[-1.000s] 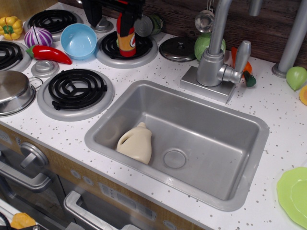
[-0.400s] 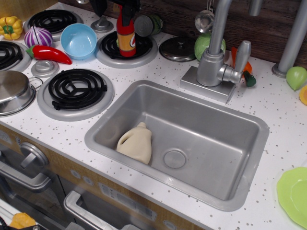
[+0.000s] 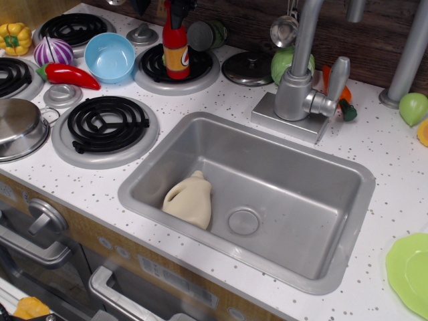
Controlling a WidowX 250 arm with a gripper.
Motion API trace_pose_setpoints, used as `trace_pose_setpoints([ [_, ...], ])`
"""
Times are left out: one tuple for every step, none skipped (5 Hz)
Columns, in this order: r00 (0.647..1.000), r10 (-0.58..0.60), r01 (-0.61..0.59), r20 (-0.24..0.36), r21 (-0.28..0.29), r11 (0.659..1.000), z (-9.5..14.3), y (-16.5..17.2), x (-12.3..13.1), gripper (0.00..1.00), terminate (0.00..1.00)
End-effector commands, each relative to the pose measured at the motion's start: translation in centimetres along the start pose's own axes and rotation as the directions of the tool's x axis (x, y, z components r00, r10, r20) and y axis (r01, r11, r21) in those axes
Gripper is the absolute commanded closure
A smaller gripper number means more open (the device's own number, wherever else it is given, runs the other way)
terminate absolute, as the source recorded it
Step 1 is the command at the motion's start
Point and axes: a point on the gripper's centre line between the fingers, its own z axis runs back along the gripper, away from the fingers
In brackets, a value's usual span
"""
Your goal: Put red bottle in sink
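Observation:
The red bottle (image 3: 176, 57) stands upright on the back burner (image 3: 155, 72), behind and left of the sink. It has an orange-yellow label band and a red neck that reaches the top edge. The sink (image 3: 304, 200) is a grey metal basin in the white speckled counter, with a round drain (image 3: 243, 221). Only the dark fingertips of my gripper (image 3: 162, 4) show at the top edge, one to the left of the bottle's neck and one to its right. They stand apart and hold nothing. The rest of the gripper is out of view.
A beige jug (image 3: 189, 199) lies in the sink's front left corner. The grey faucet (image 3: 301, 80) stands behind the sink. A blue bowl (image 3: 109, 57), a red chili pepper (image 3: 70, 75) and a steel pot (image 3: 17, 127) are at the left. A green plate (image 3: 409, 271) is at the right edge.
The gripper has risen from around the bottle's upper body to the top edge of the frame. The bottle has stayed upright on the burner.

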Motion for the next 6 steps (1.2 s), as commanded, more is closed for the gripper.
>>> trace_pose_setpoints([
  [0.991,0.002,-0.006,0.130,0.033,0.999,1.40,0.40,2.06,0.00,0.00],
  [0.986,-0.004,-0.004,0.169,0.046,0.999,1.11,0.26,2.57,0.00,0.00],
  [0.982,-0.022,0.009,0.188,0.071,0.997,1.06,0.07,2.88,0.00,0.00],
  [0.986,-0.028,0.017,0.166,0.062,0.998,1.18,0.08,2.97,1.00,0.00],
  [0.989,-0.037,0.032,0.142,0.037,0.999,1.20,0.01,2.87,1.00,0.00],
  [0.992,-0.049,0.048,0.117,0.019,0.999,1.31,-0.37,2.91,1.00,0.00],
])
